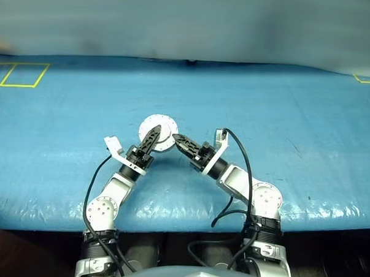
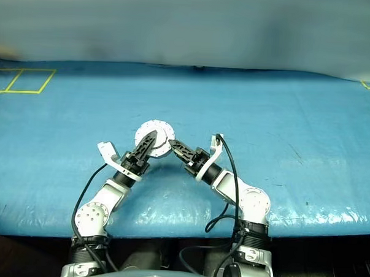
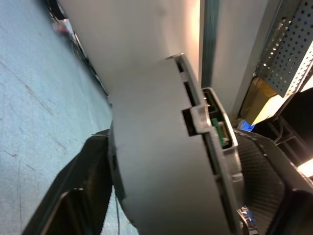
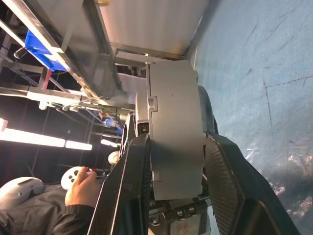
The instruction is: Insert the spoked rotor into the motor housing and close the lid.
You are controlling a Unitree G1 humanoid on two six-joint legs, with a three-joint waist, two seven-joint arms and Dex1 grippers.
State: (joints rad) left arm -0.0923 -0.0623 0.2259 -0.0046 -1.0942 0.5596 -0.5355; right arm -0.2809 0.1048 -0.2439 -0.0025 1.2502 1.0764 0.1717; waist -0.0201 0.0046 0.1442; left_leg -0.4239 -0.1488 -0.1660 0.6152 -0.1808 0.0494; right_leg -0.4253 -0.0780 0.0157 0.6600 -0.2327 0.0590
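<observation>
The motor housing (image 1: 164, 126) is held a little above the blue table, with a round pale face with a raised centre circle turned up, which looks like the lid (image 2: 160, 129). My right gripper (image 1: 177, 139) comes in from the right and is shut on it. In the right wrist view its black fingers (image 4: 122, 186) press both flat sides of the grey body (image 4: 176, 122). My left gripper (image 1: 152, 136) reaches over the housing from the left, and the grey body (image 3: 161, 147) sits right in front of its wrist camera. A thin seam shows along the rim (image 3: 195, 115). The spoked rotor is hidden.
The blue cloth-covered table (image 1: 284, 118) stretches wide on every side. Yellow tape squares (image 1: 19, 75) mark its far left corner. The front edge (image 1: 181, 221) runs just below my arms. Off to the side a seated person's hand (image 4: 80, 183) holds a controller.
</observation>
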